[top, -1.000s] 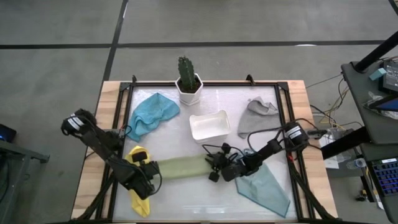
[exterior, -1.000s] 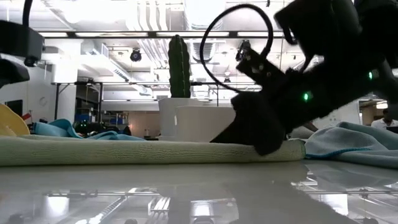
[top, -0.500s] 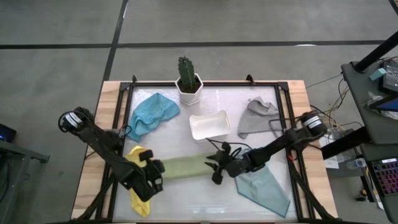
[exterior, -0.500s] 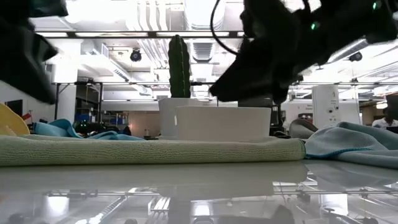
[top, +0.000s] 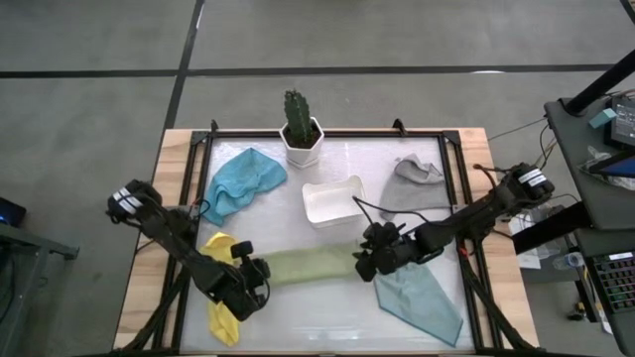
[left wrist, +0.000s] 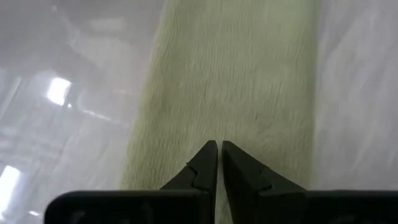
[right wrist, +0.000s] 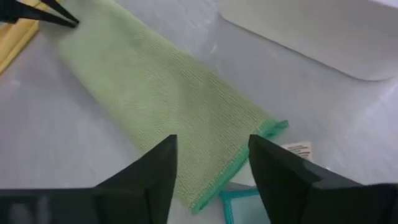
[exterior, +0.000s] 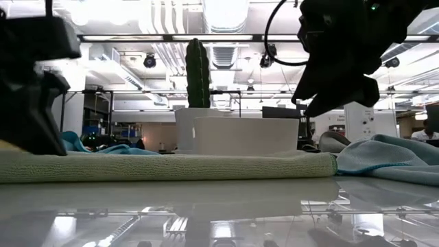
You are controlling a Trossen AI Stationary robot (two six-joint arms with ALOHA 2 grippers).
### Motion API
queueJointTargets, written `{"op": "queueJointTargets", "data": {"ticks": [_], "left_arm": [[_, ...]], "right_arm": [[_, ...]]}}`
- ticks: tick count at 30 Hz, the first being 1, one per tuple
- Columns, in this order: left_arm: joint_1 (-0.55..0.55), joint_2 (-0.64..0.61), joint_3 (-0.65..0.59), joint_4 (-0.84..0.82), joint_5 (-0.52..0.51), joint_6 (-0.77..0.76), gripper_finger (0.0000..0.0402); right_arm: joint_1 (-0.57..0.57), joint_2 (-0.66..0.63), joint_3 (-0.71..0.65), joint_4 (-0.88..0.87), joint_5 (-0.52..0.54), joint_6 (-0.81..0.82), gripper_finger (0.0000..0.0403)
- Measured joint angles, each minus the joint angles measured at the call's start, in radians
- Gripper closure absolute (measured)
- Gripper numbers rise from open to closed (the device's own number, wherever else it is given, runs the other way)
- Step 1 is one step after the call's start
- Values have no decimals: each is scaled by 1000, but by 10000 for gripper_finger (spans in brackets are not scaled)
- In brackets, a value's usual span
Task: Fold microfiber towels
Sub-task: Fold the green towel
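Five cloths on the surface (top: pixel 327 317), one in work — the olive green towel (top: pixel 303 266), lying as a long flat strip along the front between the two arms.

- Left tool (left wrist: pixel 217 163): fingers pressed together, gripping nothing, tips resting at or just over the strip's left end; whether they touch the cloth cannot be told.
- Right tool (right wrist: pixel 210 167): fingers apart and empty, raised clear above the strip's right end, where the green hem (right wrist: pixel 249 152) and a small white label (right wrist: pixel 293 149) show.
- Yellow towel (top: pixel 222 319): bunched at the front left, just beside the left tool.
- Bright blue towel (top: pixel 241 179): crumpled, back left.
- Grey towel (top: pixel 407 184): crumpled, back right.
- Pale teal towel (top: pixel 422 302): spread flat, front right, touching or under the strip's right end.
- White tray (top: pixel 332 199) and potted cactus (top: pixel 300 129): behind the strip, apart from it.

Handling note — the strip looks ready for its crosswise fold. To do it well, the right tool should pinch only the olive hem, not the teal cloth beneath, while the left tool pins the far end; carry the end over low, edges matched.
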Motion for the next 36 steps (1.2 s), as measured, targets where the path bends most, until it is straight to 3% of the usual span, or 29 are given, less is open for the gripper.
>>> {"op": "queueJointTargets", "data": {"ticks": [14, 22, 36], "left_arm": [[1, 3, -71, 5, 73, -152, 392], [1, 3, -71, -14, 89, -154, 392], [0, 4, -68, -16, 79, -153, 392]], "right_arm": [[0, 86, 0, 24, -51, 50, 135], [-32, 162, 0, 53, -79, 50, 124], [-99, 243, 0, 264, -253, -82, 126]]}}
